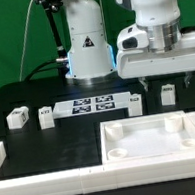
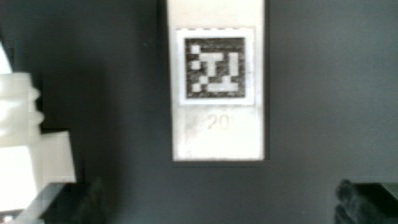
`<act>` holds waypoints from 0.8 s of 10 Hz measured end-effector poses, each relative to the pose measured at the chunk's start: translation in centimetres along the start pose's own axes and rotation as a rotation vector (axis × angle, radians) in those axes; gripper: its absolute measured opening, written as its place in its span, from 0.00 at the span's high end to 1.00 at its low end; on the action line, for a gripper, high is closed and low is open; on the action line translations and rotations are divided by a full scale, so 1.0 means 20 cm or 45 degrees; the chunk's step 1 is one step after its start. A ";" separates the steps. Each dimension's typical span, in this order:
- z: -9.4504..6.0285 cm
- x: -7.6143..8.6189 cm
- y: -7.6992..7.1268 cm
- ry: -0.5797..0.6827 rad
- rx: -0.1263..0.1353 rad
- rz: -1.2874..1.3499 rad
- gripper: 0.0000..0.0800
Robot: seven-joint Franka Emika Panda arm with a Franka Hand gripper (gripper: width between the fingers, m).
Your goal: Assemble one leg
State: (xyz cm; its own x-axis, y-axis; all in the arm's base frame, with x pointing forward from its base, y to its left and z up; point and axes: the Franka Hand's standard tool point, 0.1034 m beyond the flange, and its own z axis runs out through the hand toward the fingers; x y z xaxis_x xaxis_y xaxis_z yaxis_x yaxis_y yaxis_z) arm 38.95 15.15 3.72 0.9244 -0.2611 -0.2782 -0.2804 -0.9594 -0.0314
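Toward the desk [image 1: 51, 138] edge on the exterior view's right, well back from the near edge, the leg [image 1: 168, 94] lies flat and alone. The end effector [image 1: 166, 78] hangs straight above it without touching it. Its jaws stand apart and hold nothing, and the wrist view shows the dark fingertips [image 2: 370, 200] wide of the block, whose tag faces that camera. A second leg [image 1: 135, 103] lies near it, at the end of the marker board [image 1: 92, 106], and the white shape at the rim of the wrist view is probably that one. The large white tray-like piece [image 1: 157, 137] lies nearer the desk's near edge.

The step looks like the reach for a grasp. To do it well, I would keep the block centred between the fingers and descend straight. I would go low enough that the pads meet its plain sides squarely, so closing does not tip it. The neighbouring leg must stay outside the jaws. After that, a straight lift before any sideways travel toward a corner recess seems safest
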 end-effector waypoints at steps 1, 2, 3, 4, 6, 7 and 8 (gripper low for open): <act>0.00 -0.02 0.00 -0.118 -0.025 -0.011 0.19; 0.00 -0.01 0.00 -0.208 -0.036 -0.015 0.19; 0.00 -0.01 0.00 -0.267 -0.046 -0.010 0.19; 0.00 -0.03 0.01 -0.390 -0.069 -0.013 0.19; 0.02 -0.02 0.02 -0.542 -0.085 -0.003 0.19; 0.04 -0.06 0.04 -0.667 -0.099 -0.003 0.19; 0.06 -0.06 0.04 -0.748 -0.106 0.003 0.19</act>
State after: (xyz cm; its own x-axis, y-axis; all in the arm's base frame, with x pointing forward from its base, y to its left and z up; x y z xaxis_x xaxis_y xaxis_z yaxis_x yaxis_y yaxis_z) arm 37.21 14.81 2.83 0.6188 -0.1831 -0.7639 -0.2395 -0.9701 0.0386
